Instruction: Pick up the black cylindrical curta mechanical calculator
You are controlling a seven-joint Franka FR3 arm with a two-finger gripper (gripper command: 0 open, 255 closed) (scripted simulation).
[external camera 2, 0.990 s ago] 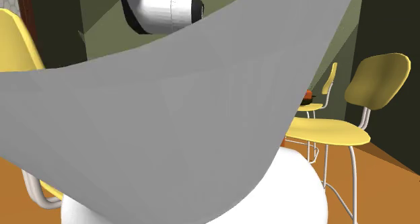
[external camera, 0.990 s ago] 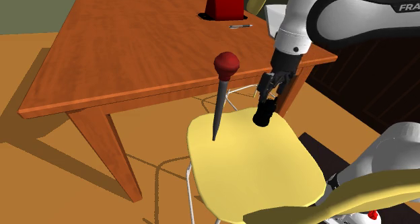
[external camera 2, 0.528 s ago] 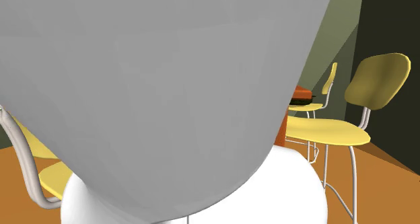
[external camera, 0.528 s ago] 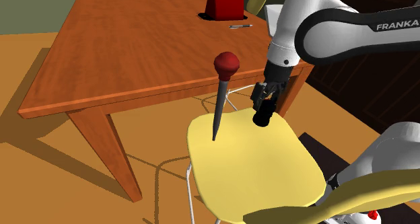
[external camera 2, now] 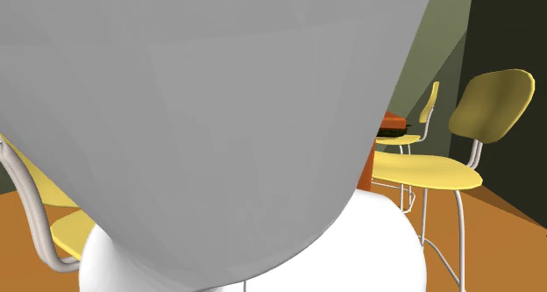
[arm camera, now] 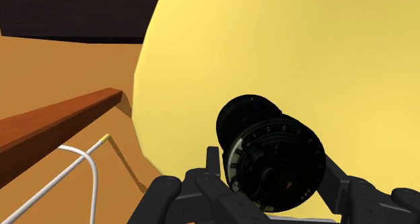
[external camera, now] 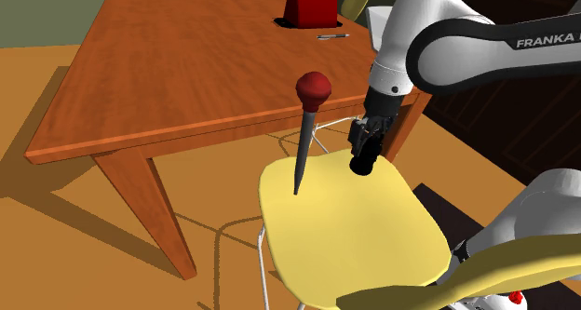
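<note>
The black cylindrical calculator (external camera: pixel 361 162) stands upright on the yellow chair seat (external camera: pixel 344 229), near the seat's far edge. My black gripper (external camera: pixel 364 146) hangs right over it, pointing down. In the wrist view the calculator (arm camera: pixel 252 122) sits between the two fingers of the gripper (arm camera: pixel 274 174), its dial end with white numerals facing the camera. The left finger (arm camera: pixel 213 163) and the right finger (arm camera: pixel 335 177) stand close on either side of the cylinder. The gripper is open and straddles it.
An upright dark spike with a red ball top (external camera: pixel 308 122) stands on the seat beside the calculator. A wooden table (external camera: pixel 168 75) with a red box (external camera: pixel 312 1) and a pen (external camera: pixel 332 36) is behind. The arm's grey body (external camera 2: pixel 219 115) blocks the second exterior view; yellow chairs (external camera 2: pixel 491 106) stand at its right.
The arm swung toward the shoulder view's left and lowered, bringing the gripper down around the calculator. The calculator has stayed in place on the seat.
</note>
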